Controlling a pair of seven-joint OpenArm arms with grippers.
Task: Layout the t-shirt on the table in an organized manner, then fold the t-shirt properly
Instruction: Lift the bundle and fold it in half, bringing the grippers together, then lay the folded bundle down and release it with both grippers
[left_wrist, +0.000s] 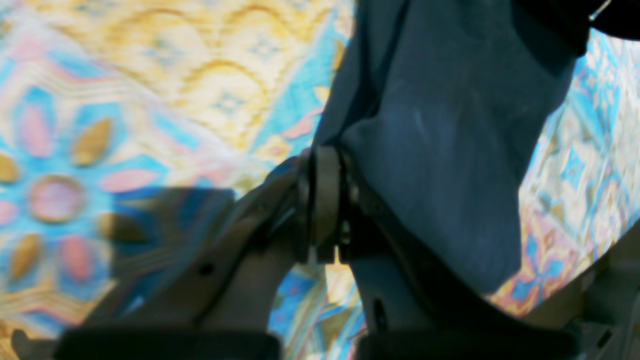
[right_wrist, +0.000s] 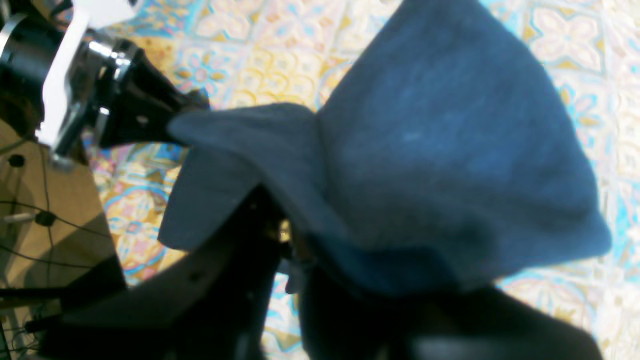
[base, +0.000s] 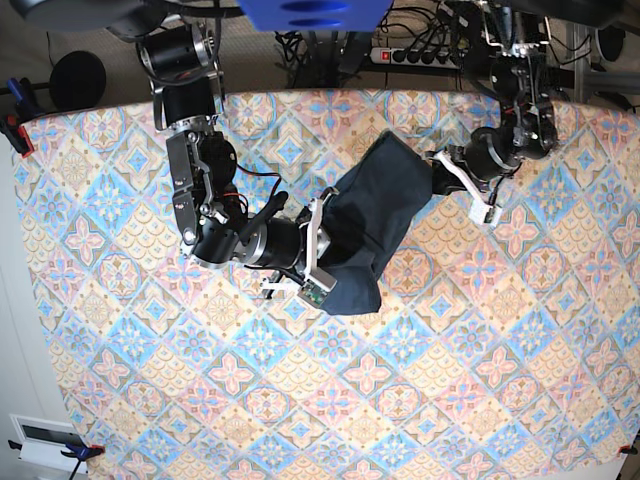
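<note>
The dark navy t-shirt (base: 365, 215) hangs bunched between both grippers, partly lifted off the patterned table (base: 300, 400). My left gripper (base: 432, 165) is shut on its upper right corner. In the left wrist view the fingertips (left_wrist: 325, 200) pinch the cloth (left_wrist: 440, 150) above the table (left_wrist: 150, 75). My right gripper (base: 322, 240) is shut on the shirt's left edge. In the right wrist view the cloth (right_wrist: 440, 150) drapes over the dark gripper (right_wrist: 285, 235) and stretches to the left gripper (right_wrist: 185, 112). The neck label is hidden.
A power strip and cables (base: 420, 50) lie beyond the table's far edge. Clamps (base: 18, 130) hold the tablecloth at its corners. A wooden surface with wires (right_wrist: 40, 225) shows at the left of the right wrist view.
</note>
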